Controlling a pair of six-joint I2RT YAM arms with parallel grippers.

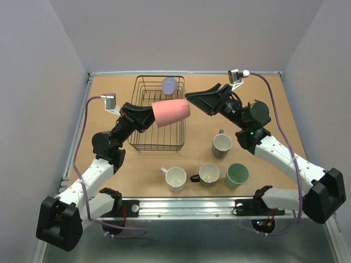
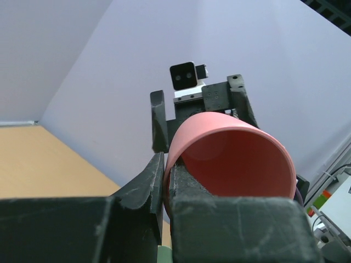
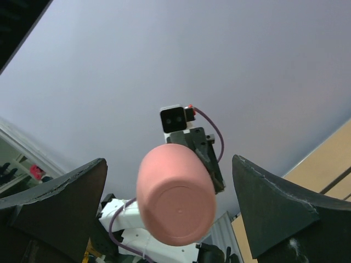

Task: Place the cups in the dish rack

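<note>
We were loading the pink cup (image 1: pixel 170 113), which hung sideways in the air over the rack (image 1: pixel 140 143). Our left gripper (image 1: pixel 155 114) was clamped on its rim. Our right gripper (image 1: pixel 193 101) stood wide apart, facing the cup's bottom and touching nothing. Next, we thought, the cup needed passing to the right gripper.

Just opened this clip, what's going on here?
The left arm holds the pink cup sideways in the air over the dish rack, jaws shut on its rim. The right arm has its jaws wide open facing the cup's base, not gripping it. A lavender cup already sits in the rack. A cream cup, white cup, black-handled cup and mint green cup stand on the table.
</note>
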